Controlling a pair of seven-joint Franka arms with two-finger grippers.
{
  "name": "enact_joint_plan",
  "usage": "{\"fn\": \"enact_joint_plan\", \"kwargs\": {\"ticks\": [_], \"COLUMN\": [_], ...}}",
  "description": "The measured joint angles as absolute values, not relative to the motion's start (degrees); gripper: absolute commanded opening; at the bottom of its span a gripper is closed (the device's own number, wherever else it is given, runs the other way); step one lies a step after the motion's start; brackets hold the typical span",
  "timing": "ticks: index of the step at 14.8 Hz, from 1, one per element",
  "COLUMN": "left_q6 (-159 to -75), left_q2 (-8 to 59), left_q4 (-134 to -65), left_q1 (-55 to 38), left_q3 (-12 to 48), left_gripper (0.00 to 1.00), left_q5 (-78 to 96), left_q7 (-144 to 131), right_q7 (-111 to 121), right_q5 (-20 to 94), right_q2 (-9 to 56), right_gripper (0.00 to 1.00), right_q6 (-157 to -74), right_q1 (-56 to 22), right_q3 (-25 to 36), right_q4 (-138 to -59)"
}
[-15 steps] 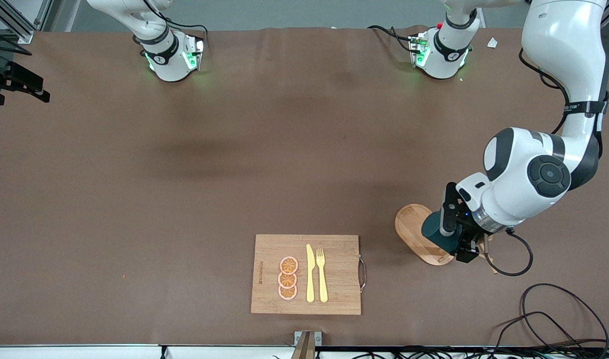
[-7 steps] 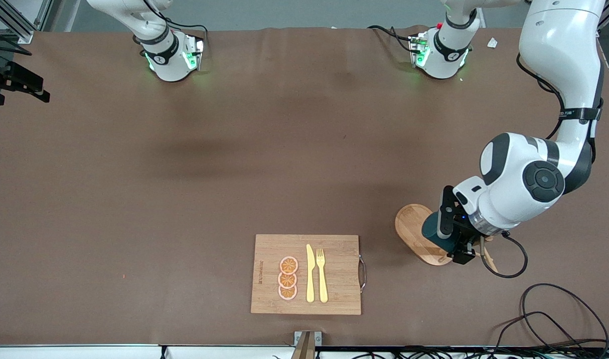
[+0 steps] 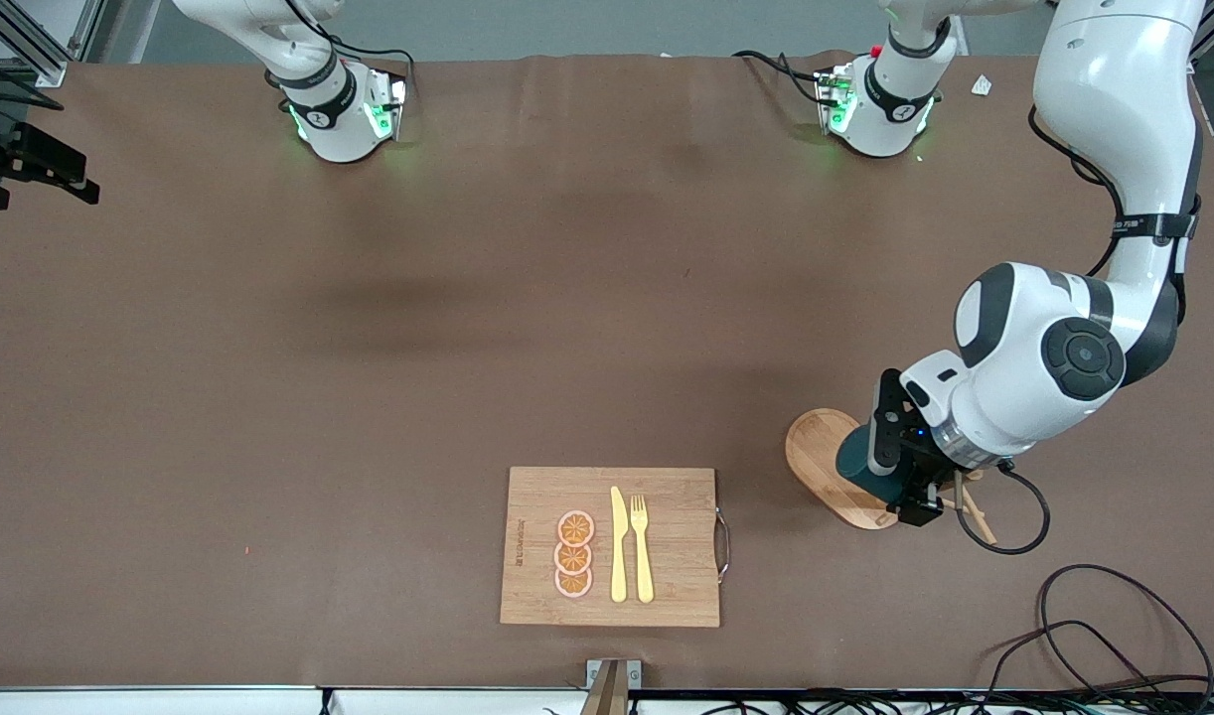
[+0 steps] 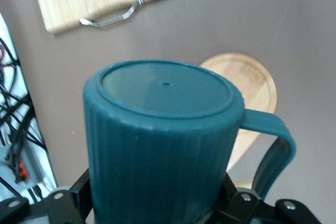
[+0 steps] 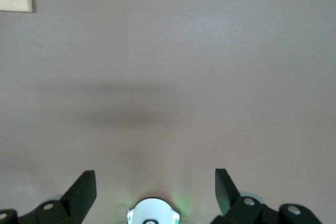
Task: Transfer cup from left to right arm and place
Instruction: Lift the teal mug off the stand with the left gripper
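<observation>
Brown table (image 3: 468, 328). Cup (image 4: 157, 145): teal, ribbed, loop-handled, clamped base-out in left gripper (image 3: 900, 467) over oval wooden rack base (image 3: 816, 452), toward the left arm's end. Right gripper (image 5: 152, 187): spread wide, held above bare table.

On my table lies a board (image 3: 609, 546) with a metal handle (image 3: 723, 544), close to the front camera. On it I see three orange slices (image 3: 573, 554) in a row, beside a yellow knife (image 3: 618, 544) and fork (image 3: 642, 548). A wooden rack (image 3: 828, 467) sits toward my left arm's end. Black cables (image 3: 1114, 636) coil nearby.
</observation>
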State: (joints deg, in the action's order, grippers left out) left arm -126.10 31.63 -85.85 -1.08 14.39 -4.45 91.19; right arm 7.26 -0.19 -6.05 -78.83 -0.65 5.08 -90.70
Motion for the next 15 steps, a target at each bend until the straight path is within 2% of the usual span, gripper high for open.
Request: {"fn": "enact_joint_plan", "kwargs": {"ticks": [10,12,15], "left_q6": [-117.8,-116.4,-115.9], "left_q2": [28.9,27.5,26.4], "left_q4": [-83.2,-83.2,-83.2], "left_q1": [-1.7,-3.1,-7.8], "left_q3": [18.6,19.8,20.1], "left_gripper": [0.54,0.51,0.5], "left_q5": [0.3,-1.7,-7.8], "left_q7": [86.2,83.8,81.0], "right_q7": [7.3,7.3,7.3], "right_q5": [-0.2,-0.2,-0.2], "right_q2": [-6.1,-6.1,-6.1], "right_gripper": [1.0,1.0,1.0], "right_q6": [-78.8,-78.8,-78.8], "right_q1": [-0.6,-0.6,-0.6], "right_q3": [5.1,5.1,5.1], "right_q4": [-90.7,-90.7,-90.7]}}
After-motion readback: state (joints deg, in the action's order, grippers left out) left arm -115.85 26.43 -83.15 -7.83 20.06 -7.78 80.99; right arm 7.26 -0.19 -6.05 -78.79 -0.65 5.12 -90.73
